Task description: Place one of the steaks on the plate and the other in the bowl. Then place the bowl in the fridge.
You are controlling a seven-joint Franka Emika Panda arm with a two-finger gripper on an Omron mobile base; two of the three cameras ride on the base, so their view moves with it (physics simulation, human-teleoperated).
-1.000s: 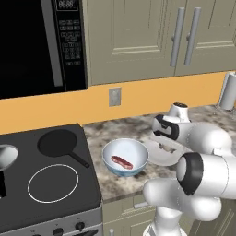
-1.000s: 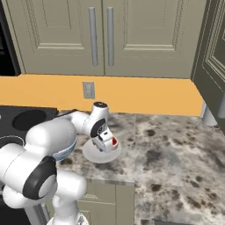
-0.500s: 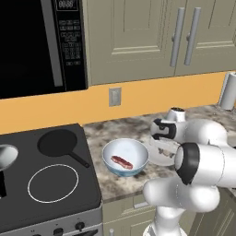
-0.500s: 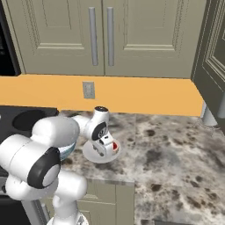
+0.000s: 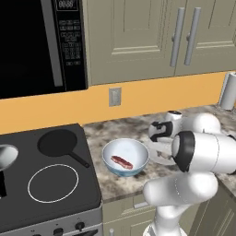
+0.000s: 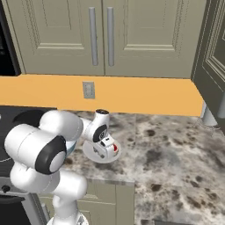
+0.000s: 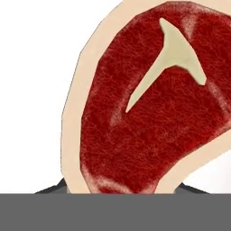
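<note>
In the hand view, a steak (image 7: 153, 103) lies flat and close against the white of the plate (image 7: 36, 67), taking up the middle and right of the frame. The two dark fingertips (image 7: 52, 188) show only as slivers at the bottom edge, on either side of the meat; whether they clamp it or stand apart cannot be told.

In the right base view the hand (image 6: 107, 148) sits low at centre left over the plate (image 6: 90, 151), which rests on the speckled table (image 6: 167, 158). A red patch of the steak (image 6: 115, 148) peeks out at the hand's right side.

In the left base view the hand (image 5: 159, 133) is at centre right, just above the plate (image 5: 159, 154). Just left of the plate stands the bowl (image 5: 125, 157), on the table (image 5: 106, 133), with the other steak (image 5: 121, 162) lying inside it. Further left is the black stove (image 5: 46, 184) with a dark pan (image 5: 60, 143) on its far burner. Behind, near the top of the frame, are the orange wall with an outlet (image 5: 115, 97), the microwave (image 5: 41, 44) at upper left and the cabinets (image 5: 156, 37) at upper right.

Compared with half a second ago, the hand stays down over the plate in much the same spot, while the elbow has risen. The bowl and its steak have not moved.
</note>
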